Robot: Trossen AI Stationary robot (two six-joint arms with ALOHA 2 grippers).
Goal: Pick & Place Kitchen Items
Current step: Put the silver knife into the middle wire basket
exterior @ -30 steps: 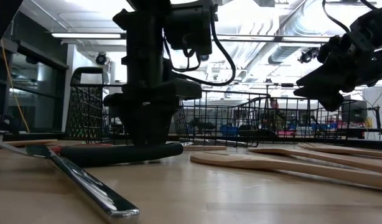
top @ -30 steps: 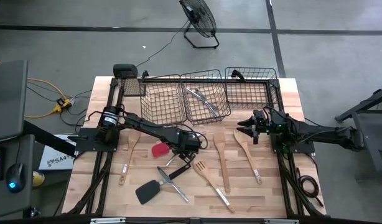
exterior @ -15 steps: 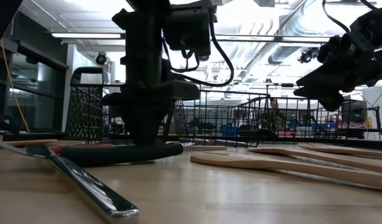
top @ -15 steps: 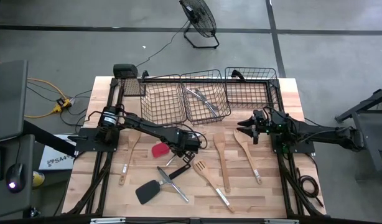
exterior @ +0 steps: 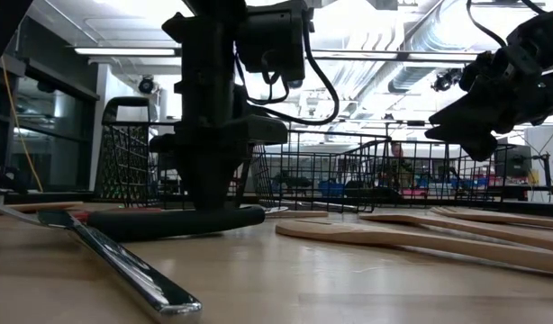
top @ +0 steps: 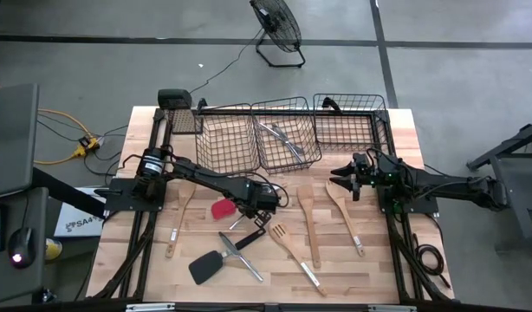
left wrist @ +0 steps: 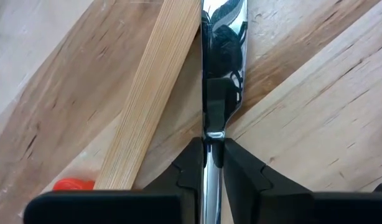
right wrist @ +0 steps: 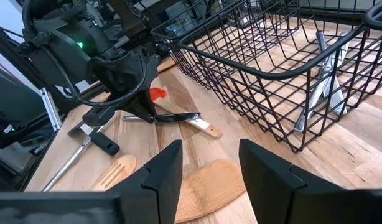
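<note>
Left gripper [left wrist: 206, 163] is seen low over the middle of the table [top: 379, 269], with its two fingers pressed onto a slim silver metal utensil [left wrist: 222, 59], so that the shiny handle is pinched between them. In the left wrist view the metal piece runs straight forward from the gripper, and its long axis is in line with the fingers. The grip is therefore taken across the narrow width of the handle, not along it. Just beside the metal piece a pale wooden handle [left wrist: 155, 93] is lying, and it belongs to the red-headed spatula [top: 221, 208], whose red head shows a little to the left of the gripper in the high view. The two handles lie very close together, and it cannot be told whether they are touching.

It is judged that the coming move is a lift, then a carry to the far side, where the black wire baskets [top: 288, 134] stand. In the middle basket some silver cutlery [top: 282, 139] is already lying, so this basket is probably the goal. The left arm is clearly the nearer one for this piece. A risk is seen that the wooden handle will be dragged along during the lift.

The right gripper [top: 346, 178] is held above the table at the right side, with its fingers spread apart and nothing between them. Below it two wooden spoons [top: 344, 217] are lying with their long axes running from far to near.
</note>
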